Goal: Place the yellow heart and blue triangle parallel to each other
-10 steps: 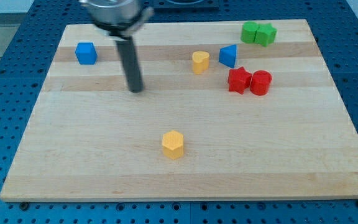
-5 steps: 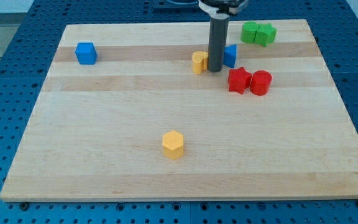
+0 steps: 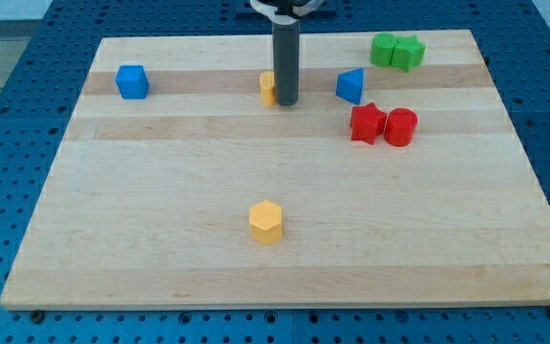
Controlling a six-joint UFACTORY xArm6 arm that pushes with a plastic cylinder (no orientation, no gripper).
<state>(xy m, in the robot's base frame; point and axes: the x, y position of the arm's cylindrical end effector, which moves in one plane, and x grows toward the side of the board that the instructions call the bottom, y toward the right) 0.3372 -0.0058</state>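
The yellow heart [image 3: 268, 87] lies near the board's top middle, partly hidden behind my rod. My tip [image 3: 286, 101] rests against the heart's right side. The blue triangle [image 3: 351, 85] sits to the right of the tip, apart from it, at about the same height in the view.
A blue cube [image 3: 132, 81] sits at the top left. Two green blocks [image 3: 396, 50] sit at the top right. A red star [image 3: 367, 122] and a red cylinder [image 3: 401, 126] lie just below the blue triangle. A yellow hexagon [image 3: 266, 222] lies at the lower middle of the wooden board [image 3: 160, 239].
My tip swept right to between the heart and triangle, then moved back left, pushing the yellow heart leftward away from the blue triangle. The other blocks stayed put.
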